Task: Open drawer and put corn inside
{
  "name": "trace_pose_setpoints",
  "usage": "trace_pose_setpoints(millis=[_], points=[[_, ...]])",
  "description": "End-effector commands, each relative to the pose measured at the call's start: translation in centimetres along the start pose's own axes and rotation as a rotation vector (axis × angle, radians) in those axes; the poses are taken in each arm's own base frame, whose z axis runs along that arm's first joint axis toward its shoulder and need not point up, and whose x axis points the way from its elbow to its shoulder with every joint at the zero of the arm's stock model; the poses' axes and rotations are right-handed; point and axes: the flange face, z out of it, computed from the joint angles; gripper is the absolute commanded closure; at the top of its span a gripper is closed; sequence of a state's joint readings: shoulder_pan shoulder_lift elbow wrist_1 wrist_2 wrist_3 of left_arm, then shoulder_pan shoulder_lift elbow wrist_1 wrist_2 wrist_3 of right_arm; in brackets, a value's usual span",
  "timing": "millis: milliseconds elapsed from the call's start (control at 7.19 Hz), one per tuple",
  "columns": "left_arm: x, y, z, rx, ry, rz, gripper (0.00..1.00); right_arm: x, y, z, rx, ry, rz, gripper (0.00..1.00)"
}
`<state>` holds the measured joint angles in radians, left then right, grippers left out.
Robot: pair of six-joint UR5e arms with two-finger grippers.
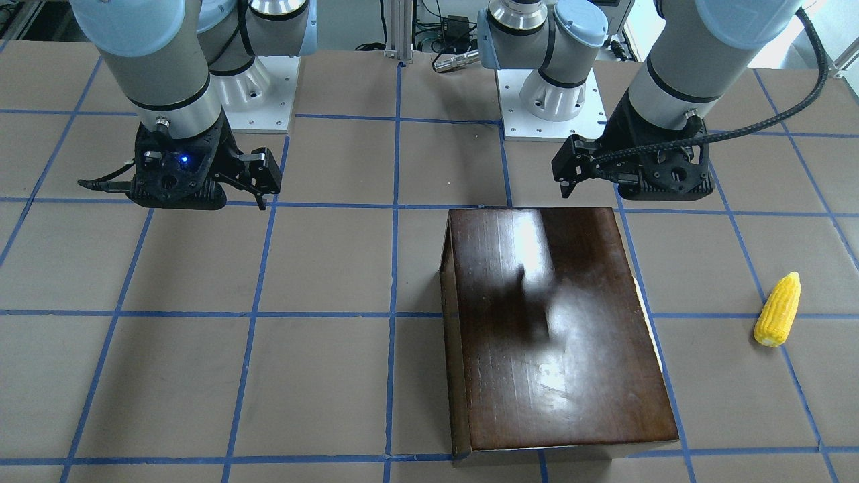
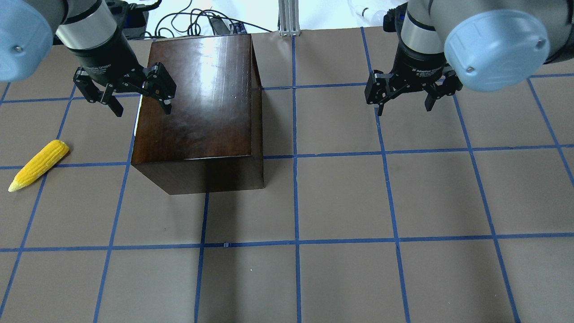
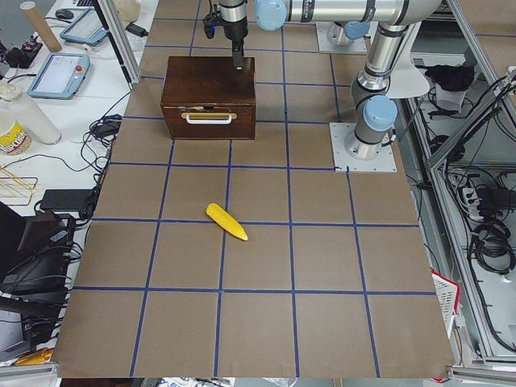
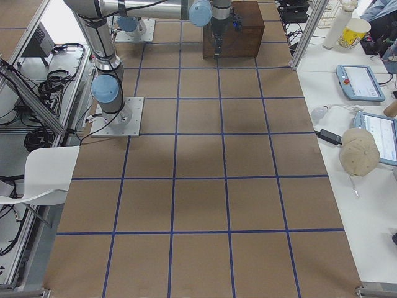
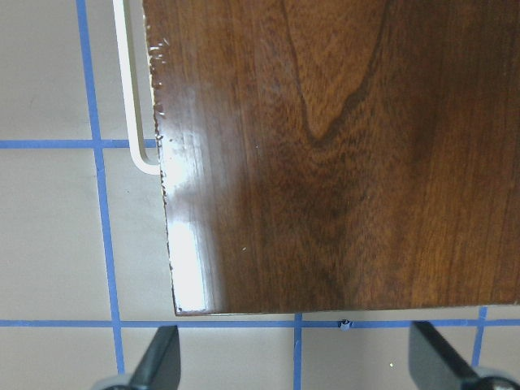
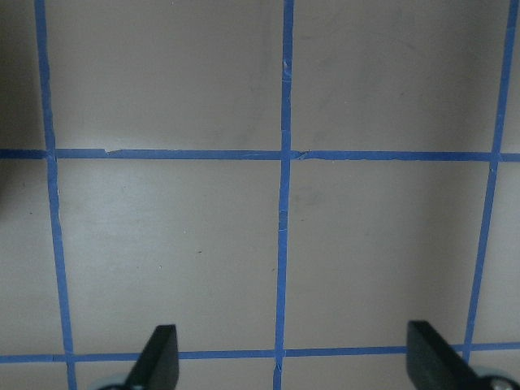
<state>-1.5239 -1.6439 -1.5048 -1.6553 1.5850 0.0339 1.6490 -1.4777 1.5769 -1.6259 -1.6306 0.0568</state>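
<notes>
Left end effector (image 2: 142,106) wide open, empty, hovers over box (image 2: 202,98) edge, handle (image 3: 209,118) side. Right end effector (image 2: 403,105) open too, over counter (image 2: 358,202). Drawer (image 3: 242,126) shut, corn (image 2: 38,164) lying well left of box. Next up probably: drop down, hook handle, pull.

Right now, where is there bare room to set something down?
Bare: between the box and the right tool, and the strip nearest the robot. Crowded: the box's left side, with the left tool and the corn.

Brown-papered table (image 2: 350,202), blue tape grid (image 2: 296,197), white chair (image 4: 34,177), side bench (image 4: 319,93) with tablets (image 4: 358,82), perhaps a paper cup (image 4: 350,31)
</notes>
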Motion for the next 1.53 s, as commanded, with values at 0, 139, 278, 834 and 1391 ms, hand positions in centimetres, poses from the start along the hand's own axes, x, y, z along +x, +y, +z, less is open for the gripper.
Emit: trace_pose_setpoints(millis=[0,139,278,834,1391], points=[[0.0,-0.1,0.3,-0.008,0.001,-0.005,0.00,0.0,0.0,0.0,-0.002,0.000,0.000,0.00],[0.0,-0.1,0.1,0.000,0.002,-0.005,0.00,0.0,0.0,0.0,-0.002,0.000,0.000,0.00],[0.1,-0.2,0.0,0.007,0.005,-0.005,0.00,0.0,0.0,0.0,-0.002,0.000,0.000,0.00],[-0.1,0.0,0.0,0.003,0.002,0.001,0.00,0.0,0.0,0.0,-0.002,0.000,0.000,0.00],[-1.5,-0.5,-0.8,0.028,0.003,-0.019,0.00,0.0,0.0,0.0,-0.002,0.000,0.000,0.00]])
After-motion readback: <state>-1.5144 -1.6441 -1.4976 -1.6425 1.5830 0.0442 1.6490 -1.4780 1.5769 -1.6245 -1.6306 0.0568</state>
